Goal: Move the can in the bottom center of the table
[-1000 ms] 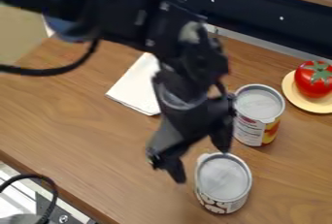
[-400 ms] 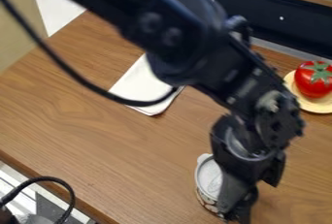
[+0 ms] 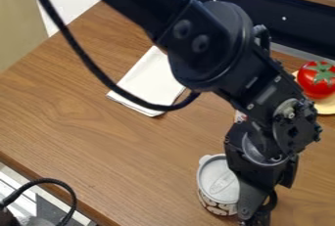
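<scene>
Gripper (image 3: 256, 214): swung from the can's left to its right since the earliest frame, presumably to line up a grasp; whether it is spread or closed I cannot tell, nor whether it touches.
Can (image 3: 218, 180): upright on the table (image 3: 118, 156), near and right of centre, lid upward, so its side seems graspable.
Folded cloth (image 3: 154, 80): flat, farther left, likely set aside.
Tomato (image 3: 317, 79): far right, on a plate (image 3: 326, 107) that keeps it off the wood.

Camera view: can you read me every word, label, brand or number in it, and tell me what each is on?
Front can: bold print low on its side, too blurred to read.
Mostly hidden can: a sliver of label, too small to read.
I can make out no other text.
</scene>
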{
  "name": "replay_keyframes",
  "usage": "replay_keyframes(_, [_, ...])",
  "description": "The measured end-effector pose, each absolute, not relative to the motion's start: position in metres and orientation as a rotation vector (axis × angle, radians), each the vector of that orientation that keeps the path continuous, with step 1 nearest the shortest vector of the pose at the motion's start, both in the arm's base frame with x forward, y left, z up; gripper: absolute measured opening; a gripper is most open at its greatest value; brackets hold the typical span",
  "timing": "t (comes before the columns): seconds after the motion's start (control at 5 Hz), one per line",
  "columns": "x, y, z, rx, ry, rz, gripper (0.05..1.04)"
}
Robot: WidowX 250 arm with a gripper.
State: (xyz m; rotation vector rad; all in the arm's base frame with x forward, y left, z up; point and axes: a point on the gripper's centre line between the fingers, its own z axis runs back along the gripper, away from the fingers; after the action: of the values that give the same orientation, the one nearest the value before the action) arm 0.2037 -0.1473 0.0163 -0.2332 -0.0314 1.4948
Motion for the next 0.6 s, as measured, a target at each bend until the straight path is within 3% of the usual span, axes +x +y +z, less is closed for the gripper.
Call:
replay_keyframes(0.4, [0.207,-0.138,-0.001,-0.178,-0.017,1.589,0.997])
replay_keyframes(0.6, [0.211,-0.129,-0.003,-0.187,-0.031,1.632,0.997])
